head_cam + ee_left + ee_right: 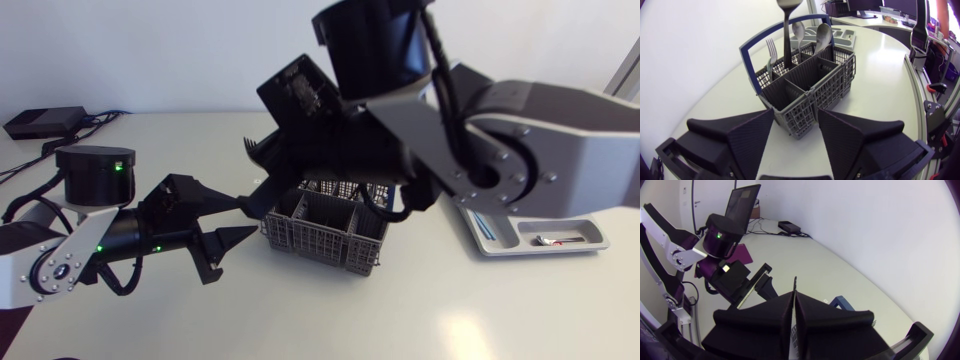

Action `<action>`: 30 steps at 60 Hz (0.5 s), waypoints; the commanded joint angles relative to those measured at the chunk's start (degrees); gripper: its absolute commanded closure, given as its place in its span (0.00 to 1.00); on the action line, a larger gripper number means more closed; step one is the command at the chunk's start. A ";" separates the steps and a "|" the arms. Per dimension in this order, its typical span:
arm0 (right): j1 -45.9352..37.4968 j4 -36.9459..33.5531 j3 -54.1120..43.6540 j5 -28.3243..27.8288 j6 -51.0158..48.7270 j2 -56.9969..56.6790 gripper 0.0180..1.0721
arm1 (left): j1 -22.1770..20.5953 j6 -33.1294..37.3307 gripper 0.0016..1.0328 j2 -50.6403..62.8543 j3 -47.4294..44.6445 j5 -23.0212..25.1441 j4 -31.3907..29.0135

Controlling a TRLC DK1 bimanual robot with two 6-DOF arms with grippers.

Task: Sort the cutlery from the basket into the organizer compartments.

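The right gripper (793, 302) has its fingers pinched on a utensil handle (786, 35) standing in the basket (325, 238) — I'd draw it straight up, clear of the blue bail (747, 55). The left gripper (796, 112), fingers spread, sits just beside the basket — the organizer (545, 242) lies on the basket's other side.

Bright, even, diffuse light over a pale tabletop (300, 320).
Only soft, faint shadows lie under the basket (325, 238). A mild sheen marks the tabletop's near side in the head view. Both wrist views darken toward their corners and bow the tabletop's edge.
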 commanded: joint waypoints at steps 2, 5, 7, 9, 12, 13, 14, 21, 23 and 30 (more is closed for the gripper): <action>-1.36 -4.17 4.43 -3.65 2.65 -2.81 0.95 | -1.13 -0.23 0.36 -3.61 1.50 0.82 -2.40; -2.07 -6.11 5.04 -5.94 3.18 -3.69 0.95 | -1.75 -0.23 0.36 -5.01 1.94 0.91 -4.07; -2.33 -7.43 5.39 -7.61 3.53 -4.13 0.95 | -2.01 -0.23 0.36 -5.81 2.29 1.35 -5.21; -2.86 -8.13 5.39 -9.36 3.97 -4.48 0.95 | -2.10 -0.32 0.36 -6.51 2.56 1.96 -5.74; -4.26 -9.27 5.57 -12.88 5.02 -5.01 0.95 | -2.36 -0.93 0.35 -7.30 3.00 2.67 -6.62; -4.70 -9.80 5.74 -14.29 5.46 -5.01 0.95 | -2.45 -1.29 0.34 -7.65 3.26 3.02 -7.06; -5.06 -10.15 5.83 -15.16 5.64 -5.09 0.95 | -2.54 -1.37 0.34 -7.83 3.44 3.19 -7.23; -9.19 -12.79 7.15 -23.78 8.19 -5.45 0.95 | -3.16 -1.64 0.34 -8.97 6.25 4.60 -10.75; -10.15 -13.49 7.50 -25.89 8.45 -5.45 0.95 | -3.07 -1.99 0.34 -8.97 7.04 5.65 -11.19; -12.61 -14.63 7.68 -31.78 10.03 -5.71 0.95 | -3.42 -2.43 0.34 -7.74 9.68 8.99 -12.86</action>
